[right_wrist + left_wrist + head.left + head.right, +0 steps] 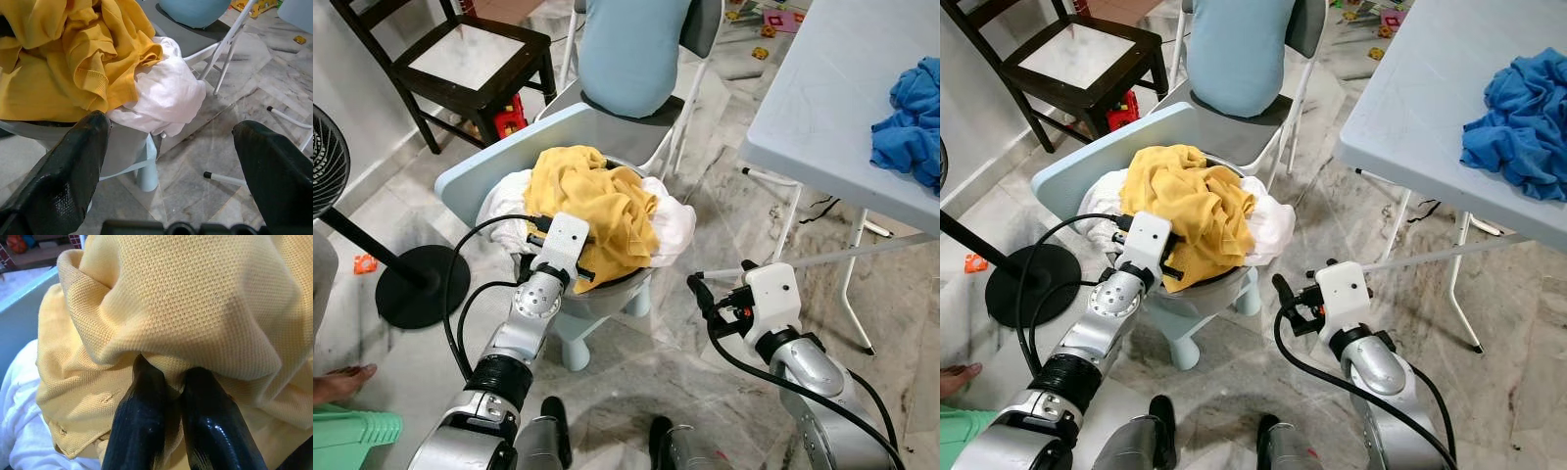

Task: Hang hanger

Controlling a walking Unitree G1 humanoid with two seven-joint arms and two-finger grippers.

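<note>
Left claw (166, 396) nipped shut on yellow shirt (592, 211) heaped on small chair (470, 176), probably to lift it. Right claw (171, 161) wide open, empty, at four o'clock. Hanger unseen.

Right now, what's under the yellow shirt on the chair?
White cloth shows beneath the yellow shirt on both sides. Left gripper pinches the shirt's fold. Anything deeper in the pile is covered.

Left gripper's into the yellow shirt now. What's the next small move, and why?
Probably lift the left gripper slightly: its fingers look pinched on a fold of the yellow shirt, which lies atop the white cloth. The right gripper waits open beside the pile.
</note>
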